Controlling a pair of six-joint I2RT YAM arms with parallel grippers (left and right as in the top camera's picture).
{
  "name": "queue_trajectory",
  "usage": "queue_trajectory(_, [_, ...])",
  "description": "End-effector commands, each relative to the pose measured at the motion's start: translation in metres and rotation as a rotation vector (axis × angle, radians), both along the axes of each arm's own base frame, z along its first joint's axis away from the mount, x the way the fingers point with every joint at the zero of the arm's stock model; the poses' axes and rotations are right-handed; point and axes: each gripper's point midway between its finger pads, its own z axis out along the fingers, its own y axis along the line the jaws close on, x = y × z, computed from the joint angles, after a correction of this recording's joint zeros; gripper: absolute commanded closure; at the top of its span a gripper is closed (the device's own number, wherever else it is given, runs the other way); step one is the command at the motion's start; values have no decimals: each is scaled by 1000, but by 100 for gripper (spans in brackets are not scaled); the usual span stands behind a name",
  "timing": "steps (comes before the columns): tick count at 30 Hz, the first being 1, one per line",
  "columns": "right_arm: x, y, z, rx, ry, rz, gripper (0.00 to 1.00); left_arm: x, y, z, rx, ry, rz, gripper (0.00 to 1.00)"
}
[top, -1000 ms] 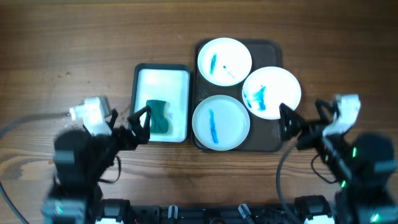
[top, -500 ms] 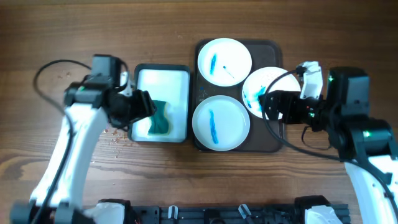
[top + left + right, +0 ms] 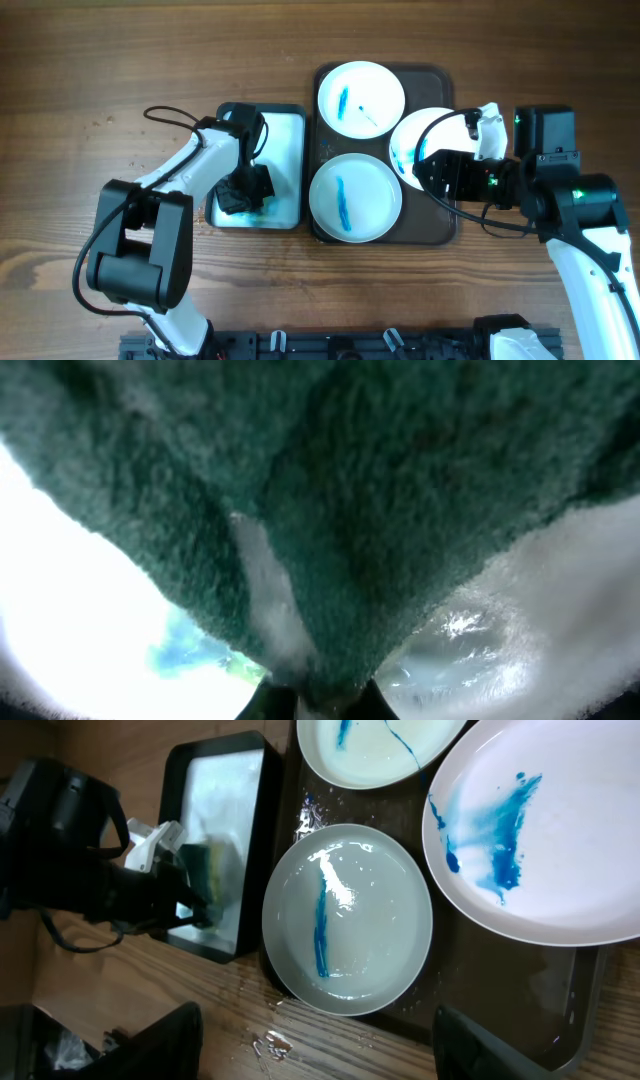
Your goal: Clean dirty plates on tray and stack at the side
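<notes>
left gripper [image 3: 243, 192]: down at the near end of the white tray [image 3: 285, 130], jaws pinched tight on the green sponge [image 3: 380, 490].
green sponge: fills the left wrist view, teal fibres bunched up and squeezed between the fingertips, shiny wet white tray floor on both sides.
right gripper [image 3: 318, 1030]: over the right side of the brown tray [image 3: 432, 80], fingers [image 3: 500, 1040] spread wide apart, nothing clamped between them.
back plate [image 3: 361, 97]: flat at the far end of the brown tray, thin blue streaks on it.
front plate [image 3: 355, 196]: flat at the near end, one long blue stripe down the middle, wet and glinting in the right wrist view.
right plate [image 3: 420, 130]: on the right side of the brown tray, a broad blue smear on it; its left edge overlaps the back plate's rim, and the right arm covers its near part from above.
white tray: just left of the brown tray, side by side on the wooden table [image 3: 150, 60].
all three plates: on the brown tray, all smeared, none stacked at the side yet.
</notes>
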Motion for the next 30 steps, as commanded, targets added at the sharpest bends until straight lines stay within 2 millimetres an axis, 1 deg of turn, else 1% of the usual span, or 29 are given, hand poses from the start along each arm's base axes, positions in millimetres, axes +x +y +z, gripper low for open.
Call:
queue_trajectory(1, [1,3,7,13,-16,17,27,14,4,20,33,-44,12,69])
queue_trajectory(3, [1,3,7,14,-16,16,27,21,2,40,19,-87,-14,51])
queue_trajectory(4, [1,3,7,15,-15,15,27,23,2,46,16,-100,-24,44])
queue_trajectory(5, [2,3,7,21,-8,1,27,28,4,55,20,-140,-50,36])
queue_trajectory(6, [3,3,8,22,-14,2,27,33,8,59,47,-171,-51,29])
queue_trajectory(7, [4,3,9,22,-20,2,27,40,14,60,82,-202,-53,27])
queue_trajectory(9, [5,3,9,23,-24,2,27,53,21,56,129,-260,-51,27])
queue_trajectory(11, [4,3,9,22,-19,2,27,64,23,46,146,-313,-47,32])
queue_trajectory(13, [3,3,8,22,-11,2,27,69,22,33,141,-341,-44,39])
queue_trajectory(15, [0,3,6,21,0,2,27,66,23,13,140,-344,-43,48])
queue_trajectory(17, [-1,3,6,20,7,1,27,62,24,-3,144,-328,-41,53])
queue_trajectory(18, [-1,3,5,20,9,2,27,60,24,-8,146,-316,-43,60])
queue_trajectory(19, [-2,3,5,20,11,1,27,60,24,-10,147,-312,-43,79])
queue_trajectory(20, [-2,3,5,21,12,0,27,60,24,-10,146,-314,-43,96])
queue_trajectory(23, [-2,3,5,23,14,-4,27,68,21,1,133,-338,-40,96])
queue_trajectory(24, [-2,3,5,23,15,-4,28,70,17,8,117,-342,-40,96])
queue_trajectory(25, [-2,3,5,23,18,-4,28,73,11,23,82,-342,-40,55])
queue_trajectory(26, [-3,2,4,22,23,-4,28,72,9,31,73,-336,-40,43])
queue_trajectory(27, [-3,2,4,22,24,-4,28,70,9,38,73,-329,-40,35])
queue_trajectory(28, [-4,2,3,21,27,-3,28,68,10,43,76,-321,-41,25])
queue_trajectory(30, [-8,1,1,13,46,-4,28,59,13,48,84,-290,-43,20])
